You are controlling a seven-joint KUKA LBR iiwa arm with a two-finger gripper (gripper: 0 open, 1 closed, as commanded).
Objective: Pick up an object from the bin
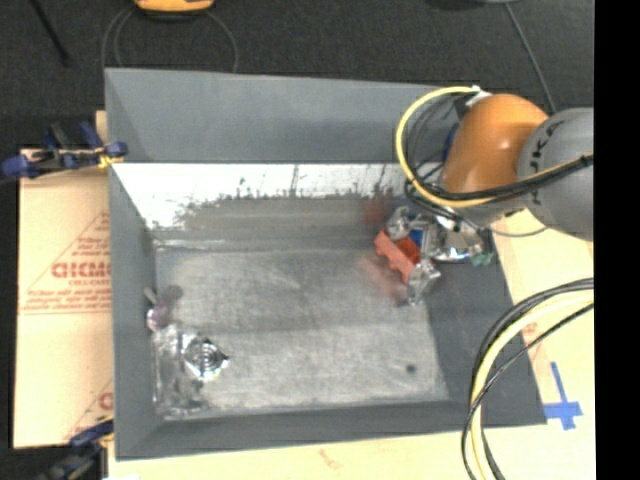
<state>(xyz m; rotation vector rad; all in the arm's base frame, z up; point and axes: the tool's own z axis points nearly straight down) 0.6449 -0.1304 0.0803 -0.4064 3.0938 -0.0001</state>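
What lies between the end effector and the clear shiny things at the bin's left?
Nothing; camera view shows bare bin floor from end effector to clear shiny things.

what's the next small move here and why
Probably nudge the gripper onto the red piece right beside it by the bin's right wall; whether it is held cannot be told. The clear shiny clutter lies far off in the lower-left corner.

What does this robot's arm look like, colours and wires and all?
The arm is smooth grey with black lettering, capped by a rounded orange cover. Yellow and black cables loop around it. The gripper at its tip is small, silvery metal.
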